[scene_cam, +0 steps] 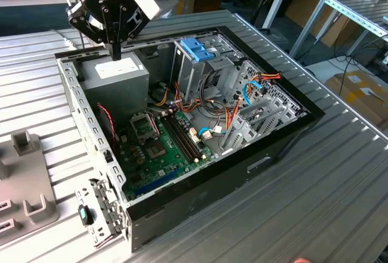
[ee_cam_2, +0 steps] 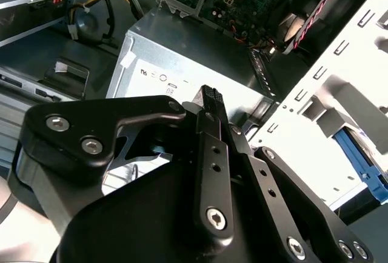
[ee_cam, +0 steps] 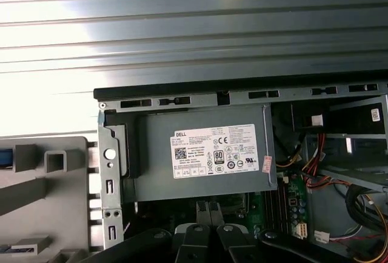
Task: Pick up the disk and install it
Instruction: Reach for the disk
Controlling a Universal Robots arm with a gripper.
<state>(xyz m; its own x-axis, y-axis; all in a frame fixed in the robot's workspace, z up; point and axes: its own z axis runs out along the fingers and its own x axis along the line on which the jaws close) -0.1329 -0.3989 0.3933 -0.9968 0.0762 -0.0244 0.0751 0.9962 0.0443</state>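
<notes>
My gripper (scene_cam: 115, 49) is clenched with nothing between its black fingers, and it hangs over the power supply (scene_cam: 118, 75) in the far corner of the open computer case (scene_cam: 260, 154), on the exterior view's left. In both wrist views the fingertips meet in front of that grey sheet-metal box and its white label.

The second wrist view shows a strip of bright blue (ee_cam_2: 361, 163) beyond the case's perforated wall. The first wrist view catches a blue sliver (ee_cam: 5, 159) in the moulded grey fixture (ee_cam: 48, 178) just outside the case. I take both for the disk's carrier edge. Each is cut off by the picture border, so I cannot make out the drive body.

The exterior view shows the green motherboard (scene_cam: 160, 148), the blue bracket (scene_cam: 197, 48) on the tall metal cage, and the ribbed metal table (scene_cam: 315, 190).
</notes>
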